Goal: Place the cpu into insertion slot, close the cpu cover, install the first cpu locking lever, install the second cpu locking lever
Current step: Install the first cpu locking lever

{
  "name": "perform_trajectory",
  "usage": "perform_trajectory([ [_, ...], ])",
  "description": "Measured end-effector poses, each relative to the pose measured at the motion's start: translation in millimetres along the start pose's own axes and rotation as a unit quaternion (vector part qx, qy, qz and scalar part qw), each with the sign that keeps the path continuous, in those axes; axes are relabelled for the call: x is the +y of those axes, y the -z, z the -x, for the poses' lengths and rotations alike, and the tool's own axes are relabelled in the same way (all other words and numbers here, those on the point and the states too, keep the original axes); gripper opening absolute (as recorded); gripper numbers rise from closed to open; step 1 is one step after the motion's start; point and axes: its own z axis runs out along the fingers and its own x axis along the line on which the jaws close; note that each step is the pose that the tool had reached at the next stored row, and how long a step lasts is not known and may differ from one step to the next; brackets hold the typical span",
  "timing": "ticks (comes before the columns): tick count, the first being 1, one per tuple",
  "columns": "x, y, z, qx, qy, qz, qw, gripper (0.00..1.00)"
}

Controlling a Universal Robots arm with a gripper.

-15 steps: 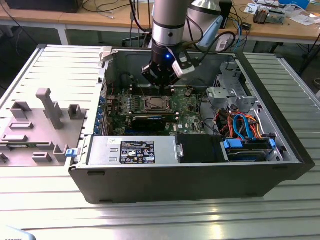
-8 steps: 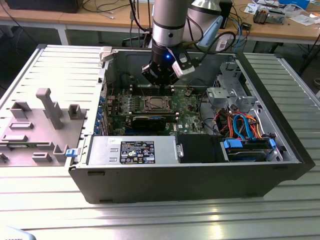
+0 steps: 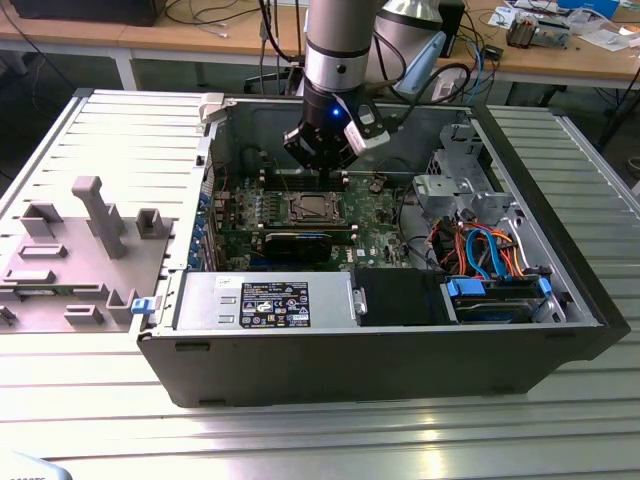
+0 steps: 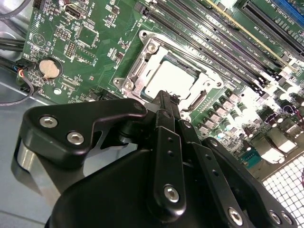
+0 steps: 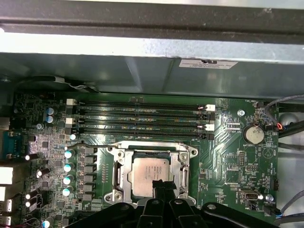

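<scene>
On the exterior view's left, a grey moulded fixture tray point(image 3: 70, 250) lies on the ribbed metal worktop point(image 3: 320, 430), beside the open dark computer case point(image 3: 380, 350). Within it, the green motherboard point(image 3: 375, 215) carries the square silver-rimmed insertion slot point(image 5: 151, 173), where the small silvery-grey square cpu point(image 5: 151, 176) lies seated. The thin silver cpu cover point(image 5: 183, 171) frames the chip, seemingly lowered. The black pincer point(image 4: 166, 102) hangs clenched just above the socket's edge, grasping nothing. Further right sit orange and blue cables point(image 3: 485, 250).
</scene>
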Motion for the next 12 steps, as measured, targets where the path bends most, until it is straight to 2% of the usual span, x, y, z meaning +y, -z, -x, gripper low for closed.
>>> perform_trajectory([
  [12,0.1,1.4,-2.1,0.0000,0.000,0.0000,1.00000,0.11],
])
